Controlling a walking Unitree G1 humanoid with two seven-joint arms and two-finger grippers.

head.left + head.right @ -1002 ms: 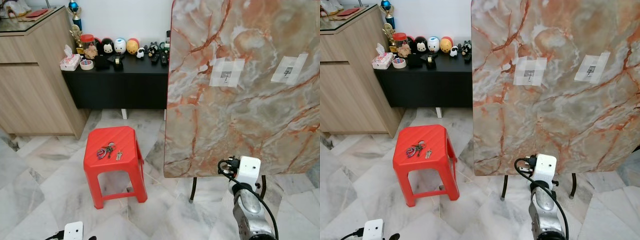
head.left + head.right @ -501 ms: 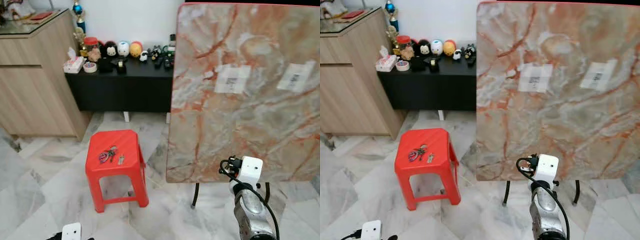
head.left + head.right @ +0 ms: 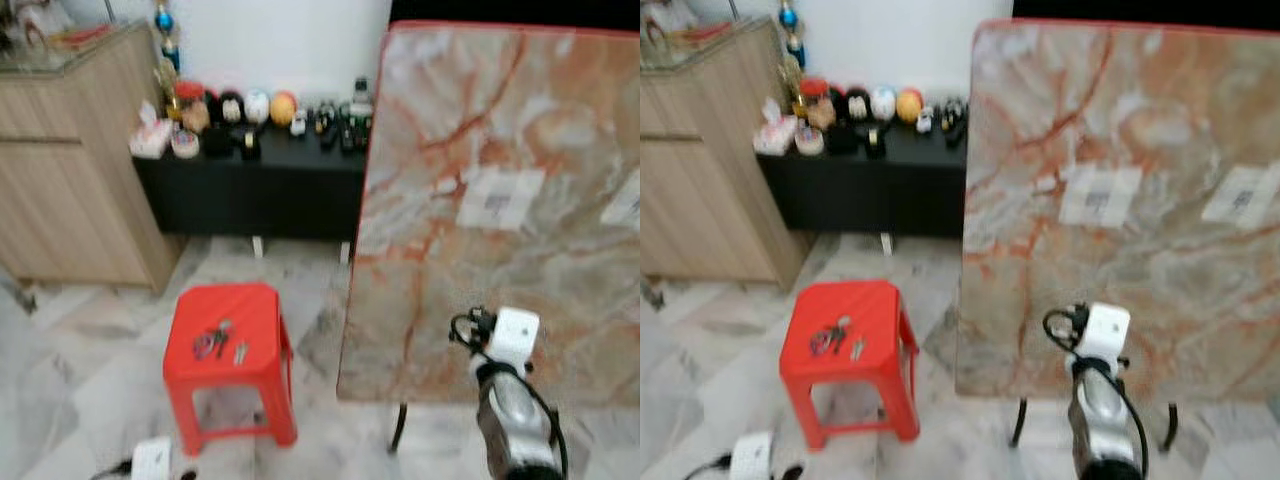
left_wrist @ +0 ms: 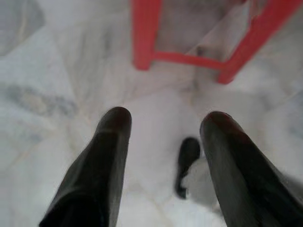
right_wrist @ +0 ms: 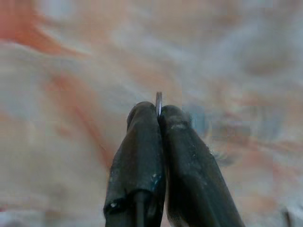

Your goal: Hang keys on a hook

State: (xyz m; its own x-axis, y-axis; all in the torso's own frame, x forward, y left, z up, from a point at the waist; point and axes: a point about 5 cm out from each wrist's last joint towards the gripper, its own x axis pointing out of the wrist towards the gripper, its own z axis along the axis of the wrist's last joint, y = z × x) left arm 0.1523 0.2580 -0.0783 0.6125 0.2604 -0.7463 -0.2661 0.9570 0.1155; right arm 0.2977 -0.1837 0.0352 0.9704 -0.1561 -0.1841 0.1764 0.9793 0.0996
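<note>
A bunch of keys (image 3: 215,342) lies on top of a red plastic stool (image 3: 255,310) on the marble floor. To its right a marble-patterned board (image 3: 440,300) stands upright, with two small hooks under white tape, one hook (image 3: 497,200) near the middle and another hook (image 3: 1240,195) further right. My right arm (image 3: 512,400) is raised in front of the board's lower part; the right gripper (image 5: 158,111) is shut, with a thin grey sliver at its tips that I cannot identify. The left gripper (image 4: 163,120) hangs open above the floor near the stool's legs (image 4: 144,38).
A low black cabinet (image 3: 250,190) with toys and small items stands against the back wall. A wooden cupboard (image 3: 70,190) is at the left. The board rests on thin black legs (image 3: 398,430). Open floor lies in front of the stool.
The whole picture has shifted and blurred, so the camera has moved. The keys still lie on the stool and my right arm has moved.
</note>
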